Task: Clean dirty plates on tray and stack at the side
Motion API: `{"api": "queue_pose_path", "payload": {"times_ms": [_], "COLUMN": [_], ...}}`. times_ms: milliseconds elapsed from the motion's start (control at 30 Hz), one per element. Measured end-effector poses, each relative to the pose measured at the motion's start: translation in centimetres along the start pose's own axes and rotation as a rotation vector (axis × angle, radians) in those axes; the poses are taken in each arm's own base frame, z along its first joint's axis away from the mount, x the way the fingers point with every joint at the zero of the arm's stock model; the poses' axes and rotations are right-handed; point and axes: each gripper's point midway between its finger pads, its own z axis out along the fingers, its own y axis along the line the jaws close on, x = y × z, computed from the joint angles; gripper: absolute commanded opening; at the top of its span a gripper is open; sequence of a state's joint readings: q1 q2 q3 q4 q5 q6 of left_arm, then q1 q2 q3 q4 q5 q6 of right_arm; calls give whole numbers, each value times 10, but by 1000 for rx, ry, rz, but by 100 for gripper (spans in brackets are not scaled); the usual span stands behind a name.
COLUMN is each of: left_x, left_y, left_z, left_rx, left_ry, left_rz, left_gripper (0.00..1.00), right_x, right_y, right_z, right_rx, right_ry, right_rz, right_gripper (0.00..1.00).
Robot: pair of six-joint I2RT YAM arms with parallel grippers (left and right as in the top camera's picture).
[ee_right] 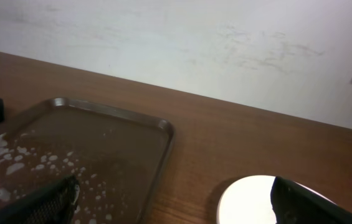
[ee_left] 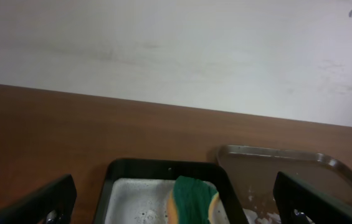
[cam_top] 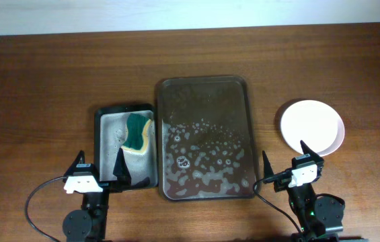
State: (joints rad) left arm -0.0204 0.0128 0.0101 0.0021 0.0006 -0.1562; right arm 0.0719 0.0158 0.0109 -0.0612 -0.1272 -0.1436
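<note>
Overhead | tray (cam_top: 206,101) sudsy | plate (cam_top: 313,126) well apart from its right edge

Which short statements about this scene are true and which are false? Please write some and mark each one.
1. The brown tray holds a plate. False: it holds only foam; the plate lies on the table to its right.
2. The sponge lies in the black tray. True.
3. The left gripper holds the sponge. False: it is open and empty.
4. The right gripper is open. True.
</note>
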Motion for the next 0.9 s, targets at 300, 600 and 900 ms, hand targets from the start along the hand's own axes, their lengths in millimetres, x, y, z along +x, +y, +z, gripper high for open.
{"api": "queue_pose_path", "payload": {"times_ms": [300,600,900], "left_x": [-42,14,18], "left_y": [-7,2,3], "left_z": [-4,-1,-1], "left_rx": [27,-10,-12], "left_ry": [-172,59,76], "left_rz": [0,0,0], "left_gripper": [99,100,99], "right_x": [0,0,0], "right_y": [0,0,0], "right_z": [0,0,0], "right_rx": [0,0,0], "right_ry": [0,0,0], "right_rz": [0,1,0], "right_gripper": [99,99,99]}}
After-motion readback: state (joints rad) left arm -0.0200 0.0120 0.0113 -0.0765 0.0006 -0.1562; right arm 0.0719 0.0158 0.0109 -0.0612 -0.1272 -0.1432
